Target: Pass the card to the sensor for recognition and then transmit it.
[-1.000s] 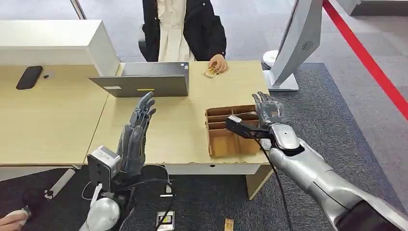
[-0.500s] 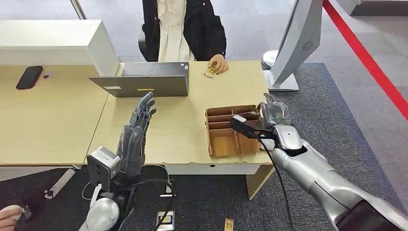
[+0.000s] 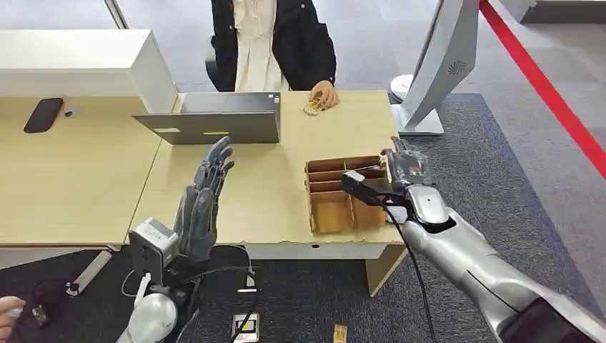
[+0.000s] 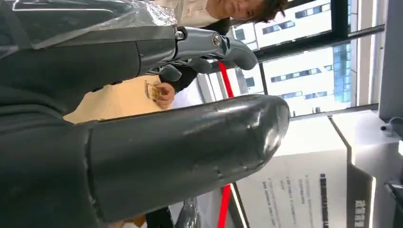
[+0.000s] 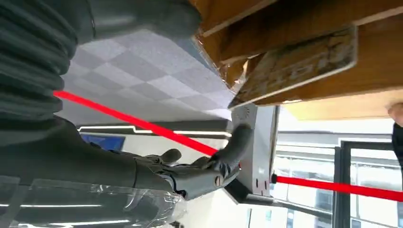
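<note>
A card (image 5: 294,66) stands on edge in the brown cardboard divider box (image 3: 330,211) near the table's right end. My right hand (image 3: 405,168) hovers at the box's right end, close to the card; its thumb (image 5: 142,19) and fingers (image 5: 204,175) are spread and hold nothing. My left hand (image 3: 204,196) is raised over the table's front edge with fingers straight and apart, empty. The grey-white sensor stand (image 3: 443,57) rises from the floor just beyond the table's far right corner. At the far edge a person's hand (image 3: 325,93) rests on another small card (image 3: 311,108).
A grey laptop (image 3: 214,121) sits open in front of the seated person. A white cabinet (image 3: 78,61) and a black phone (image 3: 43,114) are at the far left. A red floor line (image 3: 543,86) runs on the right. Small items lie on the carpet (image 3: 246,327) below.
My right hand has shifted slightly right, to the box's right end. The left hand has stayed put. A person's hand at the lower left corner has drawn back.
</note>
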{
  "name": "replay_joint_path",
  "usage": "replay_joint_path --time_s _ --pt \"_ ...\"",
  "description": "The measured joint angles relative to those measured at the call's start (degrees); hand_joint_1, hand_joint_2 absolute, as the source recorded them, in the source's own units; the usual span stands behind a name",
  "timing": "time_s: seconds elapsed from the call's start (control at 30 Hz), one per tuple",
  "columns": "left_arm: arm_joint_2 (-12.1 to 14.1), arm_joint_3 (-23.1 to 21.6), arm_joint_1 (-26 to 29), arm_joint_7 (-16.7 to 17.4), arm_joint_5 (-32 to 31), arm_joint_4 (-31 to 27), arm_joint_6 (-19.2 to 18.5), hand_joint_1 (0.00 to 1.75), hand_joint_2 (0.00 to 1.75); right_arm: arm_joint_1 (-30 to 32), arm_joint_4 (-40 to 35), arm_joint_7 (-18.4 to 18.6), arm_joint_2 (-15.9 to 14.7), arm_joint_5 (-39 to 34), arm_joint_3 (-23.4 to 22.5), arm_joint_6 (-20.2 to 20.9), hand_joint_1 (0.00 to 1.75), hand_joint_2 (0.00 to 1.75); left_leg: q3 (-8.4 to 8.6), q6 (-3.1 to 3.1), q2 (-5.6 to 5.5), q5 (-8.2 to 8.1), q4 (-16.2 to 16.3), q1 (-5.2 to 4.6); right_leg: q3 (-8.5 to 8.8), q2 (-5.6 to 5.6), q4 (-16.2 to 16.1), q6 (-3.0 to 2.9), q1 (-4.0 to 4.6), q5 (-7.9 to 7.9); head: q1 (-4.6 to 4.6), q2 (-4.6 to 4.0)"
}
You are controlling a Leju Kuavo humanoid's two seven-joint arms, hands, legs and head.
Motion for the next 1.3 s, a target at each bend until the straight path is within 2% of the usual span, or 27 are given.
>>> replay_joint_path --time_s 0.97,1.0,1.03,1.07,1.3 --pt "0.0 0.0 -0.1 -0.3 -0.2 0.0 0.2 0.0 0.0 -0.8 -0.4 -1.6 1.8 -0.9 0.1 0.0 0.0 1.75 -0.01 0.0 -0.01 0.0 0.0 0.0 0.01 0.0 0.0 0.0 0.0 0.0 0.02 0.0" --pt "0.0 0.0 -0.1 -0.3 -0.2 0.0 0.2 0.0 0.0 -0.8 -0.4 -1.6 2.0 -1.0 0.1 0.0 0.09 1.75 -0.01 0.0 -0.01 0.0 0.0 0.0 0.01 0.0 0.0 0.0 0.0 0.0 0.02 0.0" --pt "0.0 0.0 -0.1 -0.3 -0.2 0.0 0.2 0.0 0.0 -0.9 -0.4 -1.6 2.1 -1.2 0.1 0.0 1.64 1.75 -0.01 0.0 -0.01 0.0 0.0 0.0 0.01 0.0 0.0 0.0 0.0 0.0 0.02 0.0" --pt "0.0 0.0 -0.1 -0.3 -0.2 0.0 0.2 0.0 0.0 -0.9 -0.4 -1.6 2.1 -1.2 0.2 0.0 1.75 1.75 -0.01 0.0 -0.01 0.0 0.0 0.0 0.01 0.0 0.0 0.0 0.0 0.0 0.02 0.0" --pt "0.0 0.0 -0.1 -0.3 -0.2 0.0 0.0 0.0 0.0 -0.9 -0.4 -1.7 2.9 -1.6 0.6 0.9 1.75 1.75 -0.01 0.0 -0.01 0.0 0.0 0.0 0.01 0.0 0.0 0.0 0.0 0.0 0.02 0.0"
